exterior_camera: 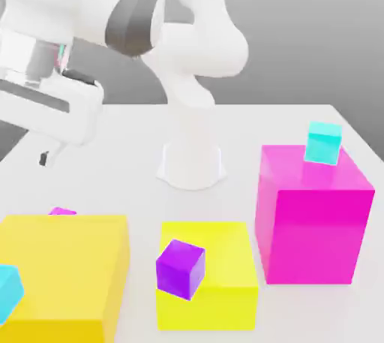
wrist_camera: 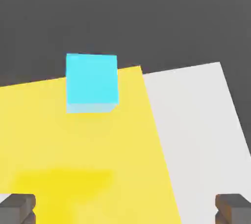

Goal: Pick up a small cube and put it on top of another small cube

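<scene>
Approach was the step in hand: the large yellow block (exterior_camera: 60,274) on the table (exterior_camera: 135,146) served as landmark, the arm (exterior_camera: 172,41) hung above its far side, and the pincer (wrist_camera: 125,208) in the hand view stood wide apart and empty over its top, a cyan cube (wrist_camera: 92,83) resting on that top further ahead. The small cube (exterior_camera: 63,212), magenta-pink, peeked from just behind the block's far edge. Judging from this, the next move called for lowering behind the block and closing on it.
</scene>
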